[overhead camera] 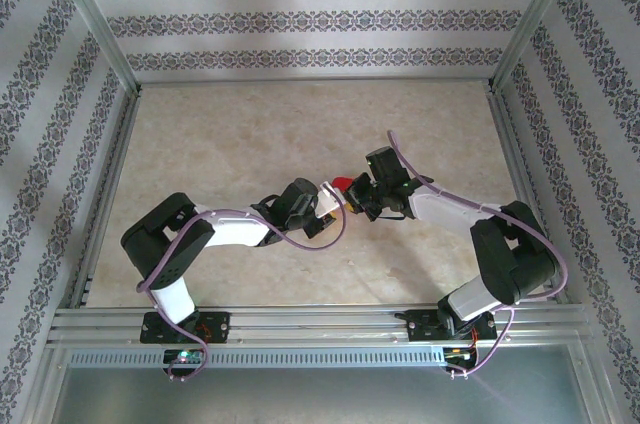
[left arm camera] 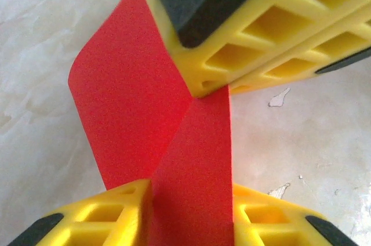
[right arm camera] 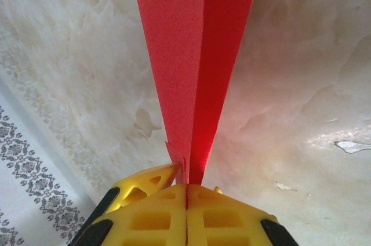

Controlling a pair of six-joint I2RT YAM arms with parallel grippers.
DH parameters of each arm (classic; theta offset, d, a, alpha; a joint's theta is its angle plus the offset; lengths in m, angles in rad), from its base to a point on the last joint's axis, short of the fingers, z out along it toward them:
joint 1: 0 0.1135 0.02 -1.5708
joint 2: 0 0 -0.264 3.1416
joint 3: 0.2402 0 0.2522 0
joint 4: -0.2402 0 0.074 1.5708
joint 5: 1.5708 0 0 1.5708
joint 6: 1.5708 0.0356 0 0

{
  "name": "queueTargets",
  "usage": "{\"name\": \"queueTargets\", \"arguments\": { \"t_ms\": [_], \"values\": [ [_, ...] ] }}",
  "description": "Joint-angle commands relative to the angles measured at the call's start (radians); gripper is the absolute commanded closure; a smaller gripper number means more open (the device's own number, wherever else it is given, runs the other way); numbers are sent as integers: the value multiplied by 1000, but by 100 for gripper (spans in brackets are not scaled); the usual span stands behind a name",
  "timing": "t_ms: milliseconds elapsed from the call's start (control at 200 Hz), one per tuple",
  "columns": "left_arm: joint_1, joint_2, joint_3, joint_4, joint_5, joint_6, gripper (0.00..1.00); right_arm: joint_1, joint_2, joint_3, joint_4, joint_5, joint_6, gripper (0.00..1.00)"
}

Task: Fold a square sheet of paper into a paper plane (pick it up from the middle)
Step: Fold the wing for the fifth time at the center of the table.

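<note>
Two right fingers (right arm camera: pixel 152 220) on paper plane (right arm camera: pixel 186 54)

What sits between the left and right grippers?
The folded red paper bridges them: right gripper shut on one end, the other end between the left gripper's parted fingers. Shows in the left wrist view.

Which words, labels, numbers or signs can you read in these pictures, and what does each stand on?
None to read. The red paper is plain, the right claw fingers carry no marking, the wallpaper bears ornament rather than letters, and the marbled table has no print.
</note>
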Motion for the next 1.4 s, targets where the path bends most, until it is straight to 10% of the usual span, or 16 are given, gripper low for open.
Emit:
{"name": "queueTargets", "arguments": {
  "t_ms": [0, 879, 1399],
  "values": [
    [-12, 15, 20, 40, -13, -13, 70, -11, 18, 26, -19, -22, 6, 92],
    [-12, 27, 12, 22, 1, -83, 77, -1, 69, 32, 10, -51, 6, 95],
    [-9, 27, -39, 95, 1, -279, 90, -98, -29, 6, 4, 7, -130, 39]
  ]
}}
